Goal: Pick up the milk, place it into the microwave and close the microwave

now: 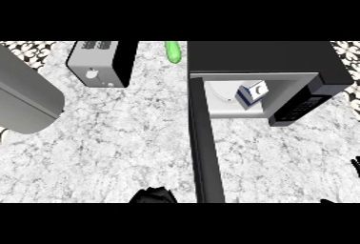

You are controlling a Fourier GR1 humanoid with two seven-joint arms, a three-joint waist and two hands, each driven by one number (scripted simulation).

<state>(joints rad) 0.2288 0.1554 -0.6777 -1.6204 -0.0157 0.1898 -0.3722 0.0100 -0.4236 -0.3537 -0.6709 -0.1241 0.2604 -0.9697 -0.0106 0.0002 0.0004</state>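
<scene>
The milk (252, 94), a small blue and white carton, stands tilted inside the open black microwave (260, 57), on its white plate (224, 93) toward the right of the cavity. The microwave's door (205, 147) is swung out toward me and shows edge-on as a long dark strip. My left hand (152, 196) shows only as a dark shape at the lower edge, just left of the door's near end. My right hand (355, 167) peeks in at the far right edge with relaxed fingers and holds nothing. Neither hand touches the milk.
A silver toaster (98, 64) with a black side stands at the back left. A green vegetable (172, 51) lies behind, between toaster and microwave. A large grey rounded body (25, 100) fills the left edge. The marble counter (119, 143) spreads left of the door.
</scene>
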